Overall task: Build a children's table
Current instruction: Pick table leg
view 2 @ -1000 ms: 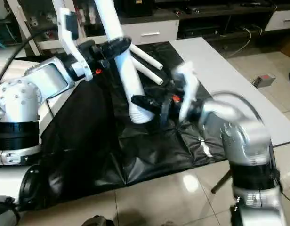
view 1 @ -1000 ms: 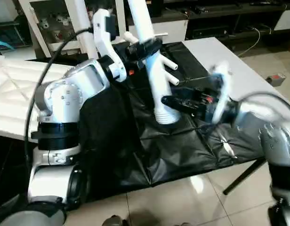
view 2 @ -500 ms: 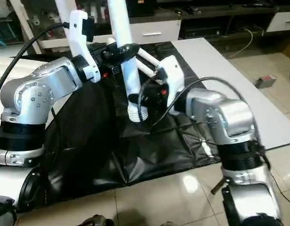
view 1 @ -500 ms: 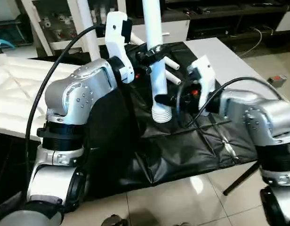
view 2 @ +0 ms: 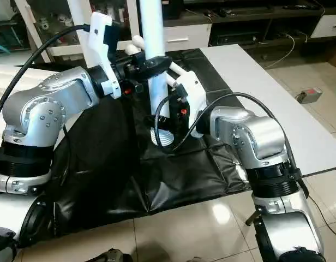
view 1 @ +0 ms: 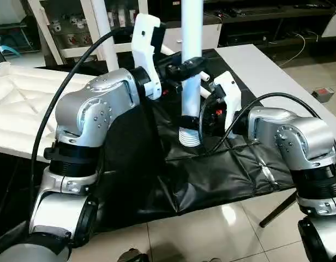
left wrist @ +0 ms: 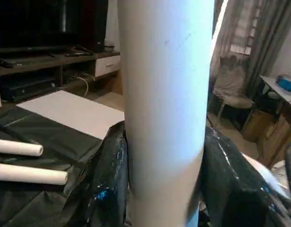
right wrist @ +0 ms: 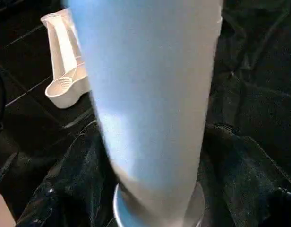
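1. I see one white table leg (view 1: 190, 82) standing nearly upright over the black-covered table (view 1: 228, 164), its ribbed, threaded end (view 1: 190, 137) down close to the black cover and its top running out of the head views.
2. My left claw (view 1: 185, 69) is clamped around the leg partway up, its black fingers (view 2: 157, 64) wrapped on either side of the tube; it is pinching the leg.
3. In the left wrist view the leg (left wrist: 165, 113) rises right in front of the camera, between the fingers' line of sight.
4. My right claw (view 1: 207, 115) sits lower, just beside the leg's bottom part, coming in from the right side. I cannot tell from the head views whether its fingers touch the tube or stand spread beside it.
5. The right wrist view looks straight at the leg (right wrist: 150, 104) from close by, with the flared bottom rim (right wrist: 157, 213) down at the black cover.
6. Two more white legs (left wrist: 22, 161) lie side by side on the black cover behind the held leg, apart from both claws.
7. A white moulded piece (right wrist: 65, 71) lies flat on the black cover a little way from the held leg's foot.
8. The white ribbed tabletop (view 1: 15, 109) lies on the left, beyond my left arm, well apart from the leg.
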Robot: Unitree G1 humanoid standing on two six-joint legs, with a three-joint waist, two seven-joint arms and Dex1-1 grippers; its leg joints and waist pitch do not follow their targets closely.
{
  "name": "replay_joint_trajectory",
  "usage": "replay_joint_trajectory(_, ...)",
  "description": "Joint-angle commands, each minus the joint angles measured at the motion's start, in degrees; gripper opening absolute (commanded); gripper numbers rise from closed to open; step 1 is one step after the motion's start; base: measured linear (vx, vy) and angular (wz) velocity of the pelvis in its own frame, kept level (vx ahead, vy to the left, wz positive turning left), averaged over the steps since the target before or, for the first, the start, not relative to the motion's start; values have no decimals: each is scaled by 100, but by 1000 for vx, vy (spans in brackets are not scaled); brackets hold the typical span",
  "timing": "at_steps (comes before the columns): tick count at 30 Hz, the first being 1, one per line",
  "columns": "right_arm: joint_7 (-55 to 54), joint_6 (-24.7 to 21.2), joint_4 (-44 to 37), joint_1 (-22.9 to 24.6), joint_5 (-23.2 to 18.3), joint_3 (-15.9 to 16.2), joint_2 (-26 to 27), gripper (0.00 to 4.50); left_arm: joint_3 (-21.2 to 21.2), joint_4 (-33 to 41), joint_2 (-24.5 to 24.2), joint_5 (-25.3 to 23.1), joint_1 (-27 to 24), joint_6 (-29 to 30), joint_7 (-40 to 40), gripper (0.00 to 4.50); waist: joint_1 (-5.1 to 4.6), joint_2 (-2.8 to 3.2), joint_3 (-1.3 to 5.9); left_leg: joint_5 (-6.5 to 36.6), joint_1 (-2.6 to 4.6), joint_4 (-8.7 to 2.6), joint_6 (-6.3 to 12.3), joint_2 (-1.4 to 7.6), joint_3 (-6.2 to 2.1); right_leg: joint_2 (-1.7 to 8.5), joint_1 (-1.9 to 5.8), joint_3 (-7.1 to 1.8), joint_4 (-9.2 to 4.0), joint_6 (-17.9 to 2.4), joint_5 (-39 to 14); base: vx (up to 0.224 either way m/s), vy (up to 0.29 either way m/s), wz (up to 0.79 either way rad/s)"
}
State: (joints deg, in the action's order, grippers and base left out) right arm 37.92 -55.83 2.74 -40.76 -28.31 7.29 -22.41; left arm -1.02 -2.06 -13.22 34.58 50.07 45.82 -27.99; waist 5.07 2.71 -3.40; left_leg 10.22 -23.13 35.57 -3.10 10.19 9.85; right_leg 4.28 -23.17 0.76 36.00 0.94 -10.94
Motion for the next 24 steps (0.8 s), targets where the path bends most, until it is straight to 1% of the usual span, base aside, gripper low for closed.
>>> replay_joint_trajectory(1,-18,117,56,-197,128,78,52,312,-67,135,-72,-45,15,-45,-103,182,-9,-100,458,483,136,-375,-46,148,-22,241,277,-116,-355,-1279,-505,0,0,0)
replay_joint_trajectory(2,-15,129,66,-204,134,81,54,302,-69,124,-76,-51,20,-52,-112,182,-10,-103,460,469,135,-377,-50,147,-25,238,286,-114,-346,-1275,-479,0,0,0)
replay_joint_trajectory(5,9,143,79,-216,139,87,54,292,-66,87,-96,-85,31,-80,-138,182,-11,-104,460,475,137,-376,-42,145,-25,239,285,-113,-349,-1275,-476,0,0,0)
replay_joint_trajectory(8,41,145,77,-216,137,93,43,251,-64,66,-109,-109,34,-100,-162,182,-7,-106,461,479,141,-375,-39,149,-25,242,286,-115,-350,-1263,-495,0,0,0)
replay_joint_trajectory(10,80,147,79,-213,140,95,31,243,-48,89,-118,-87,26,-82,-219,182,-6,-96,462,479,140,-377,-41,150,-27,241,285,-114,-346,-1270,-477,0,0,0)
replay_joint_trajectory(12,88,149,82,-213,144,94,29,217,-44,99,-117,-79,23,-74,-235,182,-10,-98,461,493,142,-377,-44,152,-26,241,283,-114,-345,-1273,-466,0,0,0)
replay_joint_trajectory(13,104,164,110,-214,170,93,35,211,-60,105,-116,-88,23,-72,-262,182,-5,-81,463,498,144,-373,-48,149,-27,240,280,-113,-341,-1277,-465,0,0,0)
replay_joint_trajectory(18,124,199,164,-212,224,92,48,200,-102,100,-129,-140,18,-84,-300,182,-5,-91,464,502,145,-375,-53,151,-27,239,286,-115,-341,-1283,-445,0,0,0)
replay_joint_trajectory(19,105,210,174,-205,227,76,56,195,-108,71,-142,-144,19,-3,-297,217,-3,-91,467,473,143,-375,-41,152,-29,239,288,-114,-337,-1283,-401,0,0,0)
replay_joint_trajectory(20,105,210,174,-205,227,75,56,195,-107,70,-142,-140,18,-1,-300,217,-3,-90,467,460,140,-374,-37,147,-28,239,290,-111,-333,-1294,-380,0,0,0)
replay_joint_trajectory(21,61,218,182,-193,233,43,66,195,-127,73,-188,-164,-32,34,-309,237,-4,-106,465,468,141,-374,-33,148,-25,238,288,-112,-338,-1294,-386,0,0,0)
replay_joint_trajectory(22,11,250,197,-171,252,6,74,193,-156,53,-225,-209,-114,29,-317,251,-6,-137,466,463,137,-373,-17,145,-22,238,294,-113,-338,-1291,-394,0,0,0)
replay_joint_trajectory(23,11,250,197,-171,252,6,74,193,-156,53,-225,-209,-114,29,-317,251,2,-122,468,438,138,-372,-14,147,-26,246,294,-114,-328,-1293,-396,0,0,0)
replay_joint_trajectory(24,-24,282,207,-147,273,-22,76,193,-178,41,-248,-248,-192,9,-321,253,-1,-132,461,446,137,-374,-15,145,-19,246,283,-115,-342,-1282,-470,0,0,0)
